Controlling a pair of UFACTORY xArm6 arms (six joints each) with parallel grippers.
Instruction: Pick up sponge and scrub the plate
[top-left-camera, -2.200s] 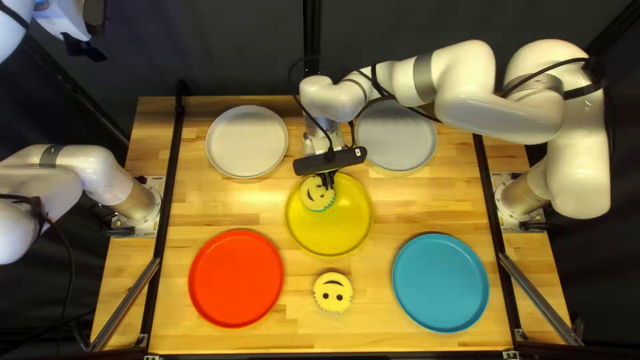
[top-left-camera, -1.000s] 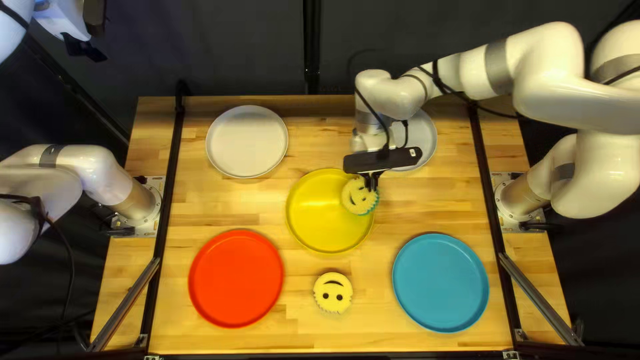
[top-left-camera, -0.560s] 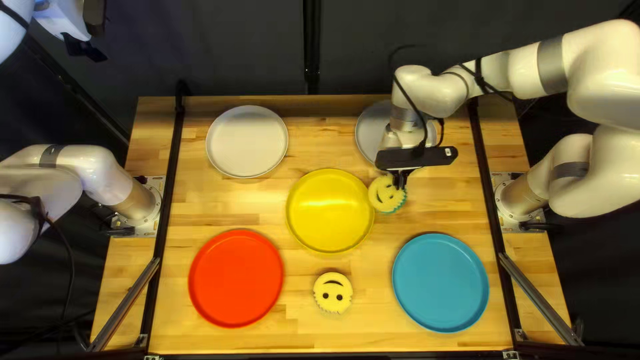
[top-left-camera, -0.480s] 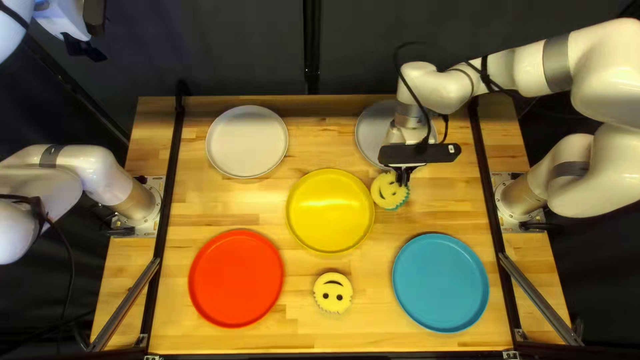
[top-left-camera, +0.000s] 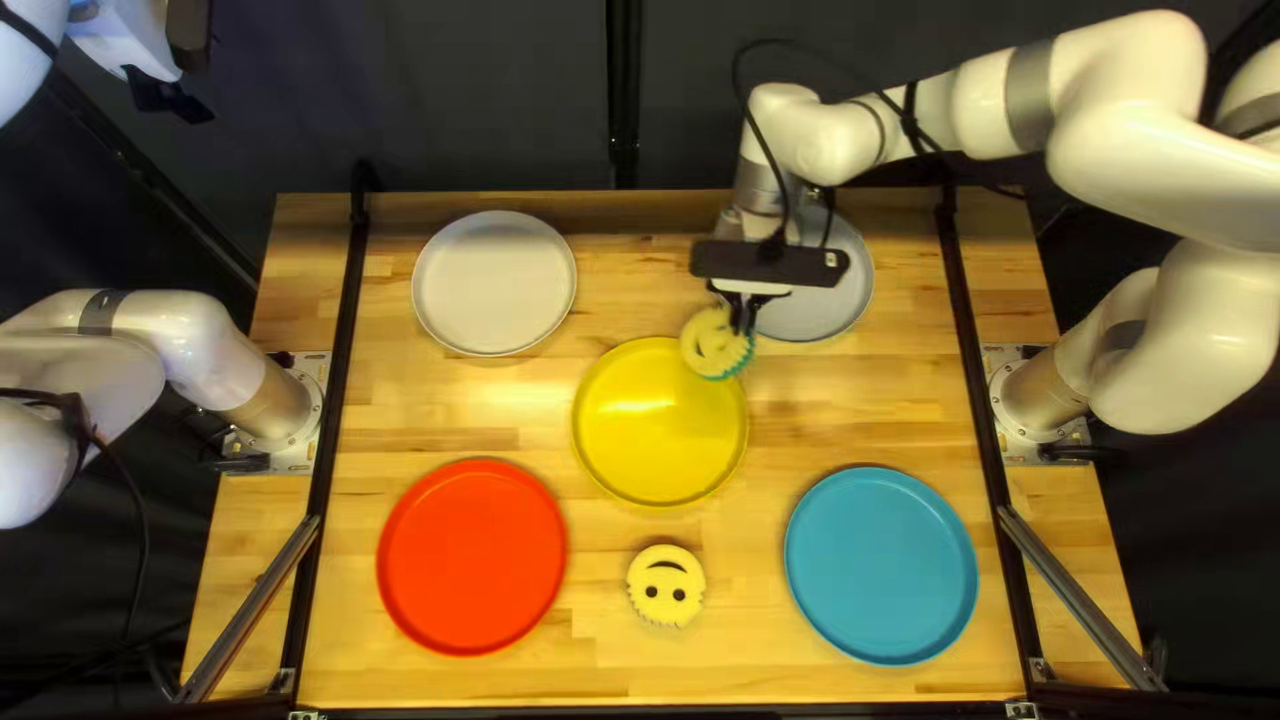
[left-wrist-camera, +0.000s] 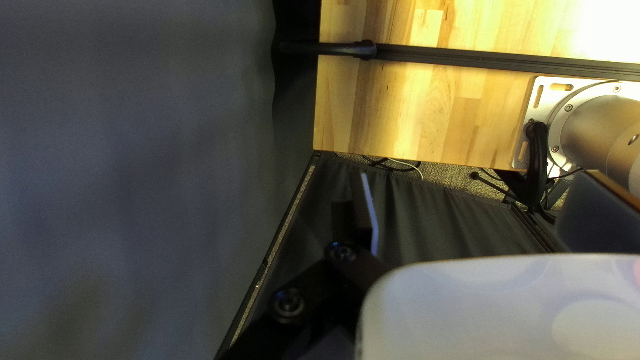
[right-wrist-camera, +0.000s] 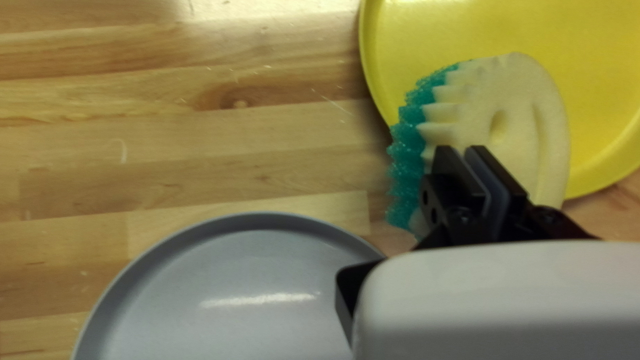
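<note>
Sponge (top-left-camera: 707, 352) hangs pinched in the nearly closed right tool (top-left-camera: 743, 327), its outstretched arm (top-left-camera: 994, 110) bent down near the yellow plate (top-left-camera: 660, 434).

Red plate (top-left-camera: 472, 558), blue plate (top-left-camera: 882, 566), second sponge (top-left-camera: 666, 610) between, white plate (top-left-camera: 494, 283), grey plate (top-left-camera: 838, 300), dark curtain (top-left-camera: 427, 100)

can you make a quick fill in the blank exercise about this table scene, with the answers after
1. The ____ arm's gripper holds a sponge.
2. In the right wrist view, that sponge overlaps the ____ plate.
3. The loose sponge lies between the red plate and the ____ plate.
4. In the top left view, ____ plates can be seen in all.

Missing words: right; yellow; blue; five
</note>
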